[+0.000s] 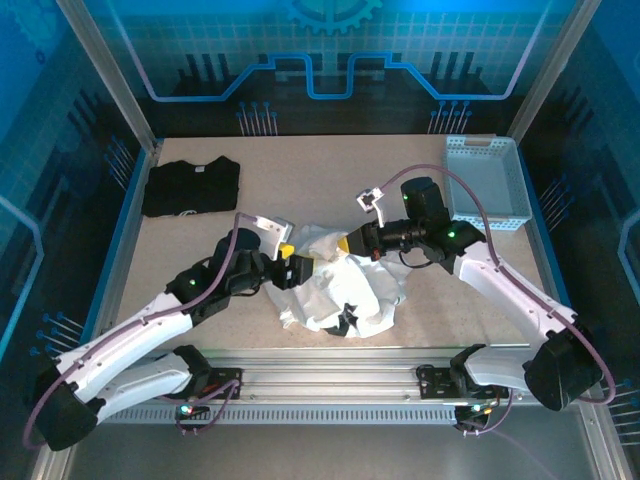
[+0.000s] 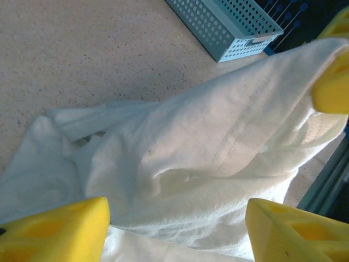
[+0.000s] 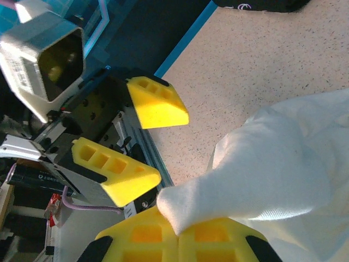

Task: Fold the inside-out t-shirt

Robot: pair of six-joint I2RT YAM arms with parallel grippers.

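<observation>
My left pincer [image 1: 291, 268] gapes, released, well left of the blue basket [image 1: 485, 180]. The inside-out t-shirt [image 1: 352, 292] lies crumpled on the tabletop [image 1: 300, 175], nearer the basket. My right pincer [image 3: 177, 233] is clenched on 1 bunched edge. I judge this is the spreading-out step; next, my left must catch an opposite edge.

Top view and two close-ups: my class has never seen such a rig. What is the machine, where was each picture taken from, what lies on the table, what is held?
Two robot arms, left and right, are bolted at the table's near edge; each ends in a two-finger yellow gripper. The top view looks down from behind them; the others come from wrist cameras. On the table lie a crumpled white shirt, a folded black shirt far left and a blue basket far right. The right gripper pinches a fold of the white shirt; the left gripper is open, holding nothing.
</observation>
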